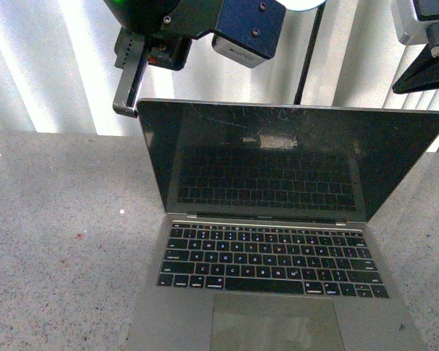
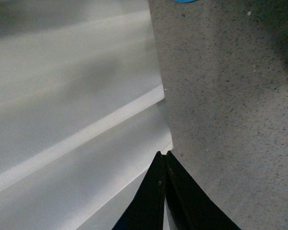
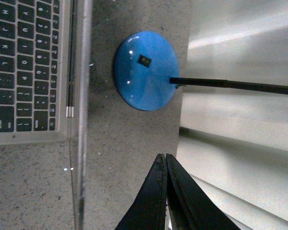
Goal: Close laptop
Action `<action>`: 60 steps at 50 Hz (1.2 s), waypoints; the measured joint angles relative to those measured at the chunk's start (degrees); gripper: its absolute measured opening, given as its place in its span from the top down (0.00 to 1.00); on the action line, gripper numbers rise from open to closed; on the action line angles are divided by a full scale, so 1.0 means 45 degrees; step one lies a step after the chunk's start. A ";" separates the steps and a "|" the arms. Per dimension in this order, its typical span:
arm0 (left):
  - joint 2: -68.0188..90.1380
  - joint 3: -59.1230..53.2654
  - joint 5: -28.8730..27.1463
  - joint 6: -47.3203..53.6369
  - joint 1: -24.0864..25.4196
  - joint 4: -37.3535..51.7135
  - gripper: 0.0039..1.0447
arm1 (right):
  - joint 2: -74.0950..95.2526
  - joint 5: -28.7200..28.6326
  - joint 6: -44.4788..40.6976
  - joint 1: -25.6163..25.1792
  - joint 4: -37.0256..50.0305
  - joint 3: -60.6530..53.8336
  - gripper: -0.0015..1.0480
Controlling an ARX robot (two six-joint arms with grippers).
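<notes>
Nearest you, the trackpad [image 1: 274, 325] lies at the lower edge of the front view. It belongs to the laptop [image 1: 271, 219], which sits open on the speckled grey table [image 1: 58, 248], its dark, scratched screen [image 1: 278, 157] standing up and leaning slightly forward. Your left gripper [image 2: 164, 154] has its fingers pressed together with nothing between them. In the front view it hangs just at the screen's upper left corner; contact cannot be determined. Your right gripper [image 3: 164, 156] likewise has its fingers together on nothing, above the table behind the screen's right end. A blue lamp base [image 3: 146, 71] with a black stem [image 3: 230, 85] stands on the table behind the laptop, before white blinds [image 2: 62, 96].
</notes>
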 joint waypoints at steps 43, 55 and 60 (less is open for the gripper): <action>0.0423 -0.0034 0.0253 -0.0699 -0.0811 -0.0738 0.97 | 0.0287 0.0272 0.0087 0.0068 -0.1326 -0.0131 0.97; 0.0393 -0.0291 0.0340 -0.1078 -0.1015 -0.1273 0.97 | 0.0287 0.0418 0.0078 0.0058 -0.1656 -0.0223 0.97; 0.0248 -0.0466 0.0491 -0.1263 -0.1083 -0.1797 0.97 | 0.0282 0.0500 0.0058 0.0058 -0.1676 -0.0437 0.97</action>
